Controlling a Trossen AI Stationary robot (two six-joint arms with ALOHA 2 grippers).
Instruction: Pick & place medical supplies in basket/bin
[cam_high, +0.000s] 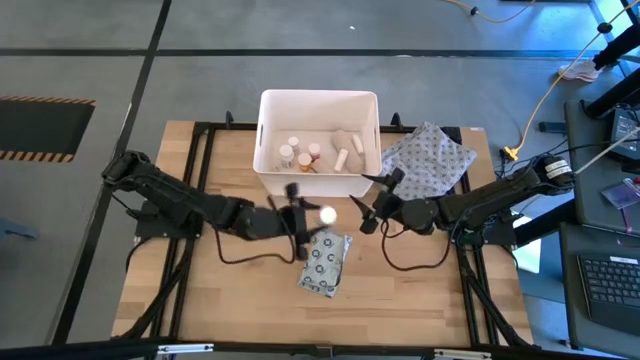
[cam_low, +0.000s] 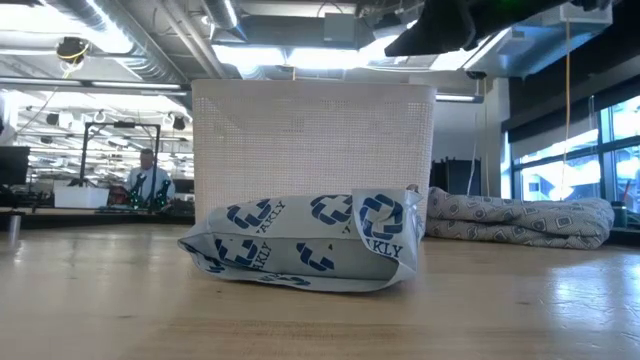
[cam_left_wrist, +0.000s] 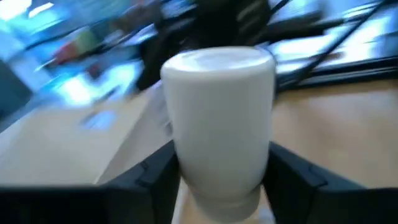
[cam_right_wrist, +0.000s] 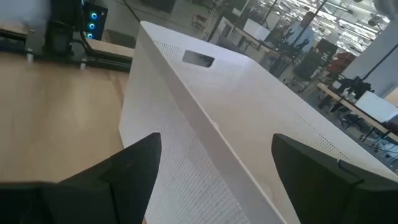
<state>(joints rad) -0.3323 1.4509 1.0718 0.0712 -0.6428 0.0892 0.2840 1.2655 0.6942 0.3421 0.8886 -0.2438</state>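
So the left gripper (cam_high: 312, 217) has its fingers clamped around a small white bottle (cam_high: 326, 213), holding it up above the table just near of the white tub (cam_high: 318, 103), a bit left of the table's middle. In the left wrist view that white bottle (cam_left_wrist: 217, 118) fills most of the shot, standing upright between the two dark fingers (cam_left_wrist: 152, 177), one pressed against each side. The right gripper (cam_high: 362, 214) hangs close by, just right of the bottle and near the tub's near right corner, with its fingers spread wide and nothing between them; in its own wrist view you just see the tub's perforated wall (cam_right_wrist: 230, 124) past the open fingers (cam_right_wrist: 134, 165). Inside the tub there's already stuff: an orange pill bottle (cam_high: 314, 153), a white pill bottle (cam_high: 288, 154), and a couple of cream gauze rolls (cam_high: 346, 141) lying toward the right side. The flat grey dotted packet (cam_high: 326, 263) is still out on the wooden table (cam_high: 200, 290), lying flat a little nearer than the held bottle. From the low view the packet (cam_low: 300, 245) sits right in front of the tub (cam_low: 315, 150). The grey patterned cloth pouch (cam_high: 428, 160) lies to the right of the tub, touching or nearly touching its right side. Way back in the room in the low view there's a person (cam_low: 148, 182) at a bench.
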